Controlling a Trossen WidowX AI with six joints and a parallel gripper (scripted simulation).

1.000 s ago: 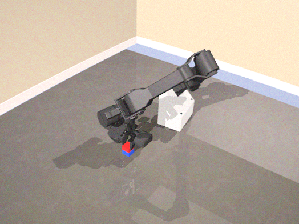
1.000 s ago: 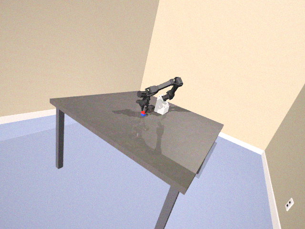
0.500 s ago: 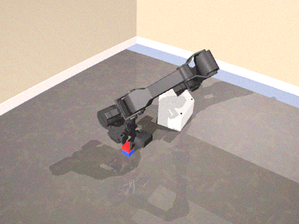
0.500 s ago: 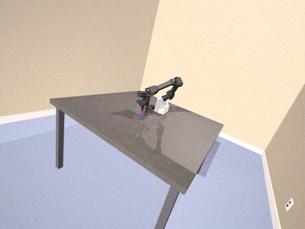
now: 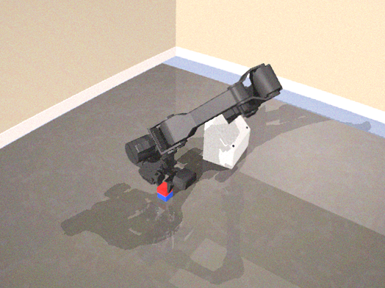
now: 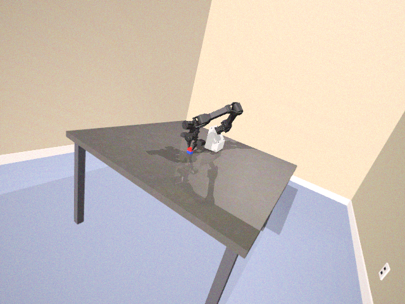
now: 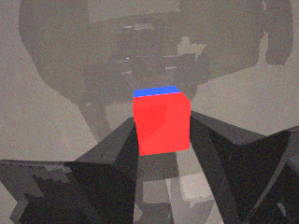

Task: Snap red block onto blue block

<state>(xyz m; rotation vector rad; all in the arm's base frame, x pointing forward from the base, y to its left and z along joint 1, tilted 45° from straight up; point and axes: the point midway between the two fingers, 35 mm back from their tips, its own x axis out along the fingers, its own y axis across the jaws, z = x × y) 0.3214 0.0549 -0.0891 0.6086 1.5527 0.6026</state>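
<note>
The pincer [image 5: 168, 187] [image 6: 190, 147] [image 7: 162, 122] is squeezing the red block [image 5: 164, 189] [image 6: 189, 149] [image 7: 163, 125] (nice and snug), right on top of the blue block [image 5: 164, 196] [image 6: 189, 152] [image 7: 156, 91], which peeks out toward twelve o'clock in the wrist view.

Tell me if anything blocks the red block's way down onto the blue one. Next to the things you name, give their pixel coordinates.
Nothing visible does: the red block [image 5: 163, 189] [image 6: 189, 149] [image 7: 163, 126], gripped, sits directly above the blue block [image 5: 164, 196] [image 6: 189, 152] [image 7: 156, 91], no object showing between.

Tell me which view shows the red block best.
The wrist view: the red block looms large there, nearly whole. The top view shows it small, partly hidden; the exterior view, just a speck.
</note>
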